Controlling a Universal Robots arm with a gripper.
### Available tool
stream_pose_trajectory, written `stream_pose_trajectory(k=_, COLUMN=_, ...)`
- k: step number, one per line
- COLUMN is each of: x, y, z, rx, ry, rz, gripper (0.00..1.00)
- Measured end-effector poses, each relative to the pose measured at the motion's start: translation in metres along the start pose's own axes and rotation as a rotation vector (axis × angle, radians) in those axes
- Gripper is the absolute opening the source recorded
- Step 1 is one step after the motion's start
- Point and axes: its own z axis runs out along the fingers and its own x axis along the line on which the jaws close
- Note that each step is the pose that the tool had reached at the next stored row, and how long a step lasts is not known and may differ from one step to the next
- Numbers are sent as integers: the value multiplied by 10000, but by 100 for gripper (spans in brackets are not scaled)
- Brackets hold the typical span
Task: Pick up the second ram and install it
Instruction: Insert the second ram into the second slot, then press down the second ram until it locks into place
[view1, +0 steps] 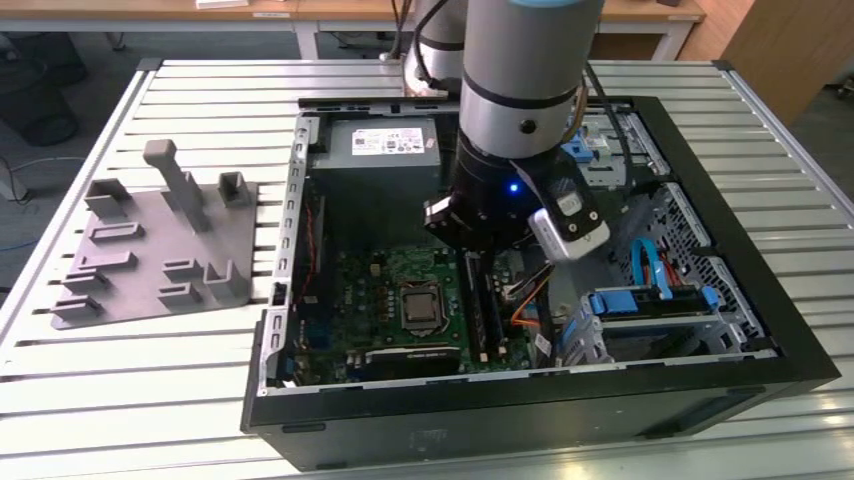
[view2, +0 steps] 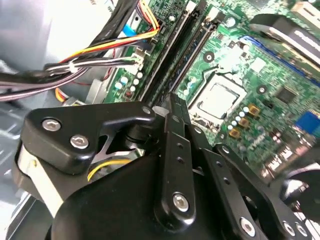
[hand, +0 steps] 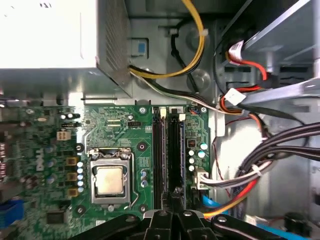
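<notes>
Shut gripper poised over the memory slots

The gripper (hand: 175, 196) has its jaws drawn together with nothing visible between them, tips right over the two long black memory slots (hand: 167, 150) on the motherboard (hand: 115, 130). I cannot tell whether the second ram already sits in the slot under the tips. Risk: pressing off-centre could tilt a half-seated stick or strain the slot, and the cable bundle (hand: 250, 175) just beside the jaws could snag. The power supply's white label (view1: 394, 140) carries print too small to read.

pincer (hand: 172, 212) over long black slots (hand: 167, 155) on green motherboard (hand: 115, 130), beside silver processor (hand: 110, 179)
</notes>
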Motion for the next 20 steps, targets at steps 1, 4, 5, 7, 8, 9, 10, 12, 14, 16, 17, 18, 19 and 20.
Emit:
stream_pose_trajectory(k=1, x=-1, y=0, z=-22, rx=0, ry=0, rz=0, gripper=10)
stream_pose_trajectory(k=4, x=-1, y=0, z=-23, rx=-2, ry=0, rz=0, gripper=10)
stream_pose_trajectory(k=5, x=0, y=0, z=-24, rx=-1, ry=0, rz=0, gripper=10)
stream_pose_trajectory(k=7, x=-1, y=0, z=-26, rx=-1, ry=0, rz=0, gripper=10)
stream_pose_trajectory(k=8, x=-1, y=0, z=-28, rx=-1, ry=0, rz=0, gripper=10)
stream_pose_trajectory(k=9, x=-1, y=0, z=-30, rx=0, ry=0, rz=0, gripper=10)
stream_pose_trajectory(k=10, x=-1, y=0, z=-31, rx=0, ry=0, rz=0, gripper=10)
stream_pose_trajectory(k=12, x=-1, y=0, z=-33, rx=-1, ry=0, rz=0, gripper=10)
stream_pose_trajectory(k=14, x=-1, y=0, z=-34, rx=-1, ry=0, rz=0, gripper=10)
stream_pose_trajectory(k=16, x=-1, y=0, z=-36, rx=-1, ry=0, rz=0, gripper=10)
stream_pose_trajectory(k=17, x=-1, y=0, z=-37, rx=-1, ry=0, rz=0, gripper=10)
stream_pose_trajectory(k=18, x=-1, y=0, z=-38, rx=0, ry=0, rz=0, gripper=10)
stream_pose_trajectory(k=19, x=-1, y=0, z=-37, rx=0, ry=0, rz=0, gripper=10)
stream_pose_trajectory(k=20, x=-1, y=1, z=-32, rx=-1, ry=0, rz=0, gripper=10)
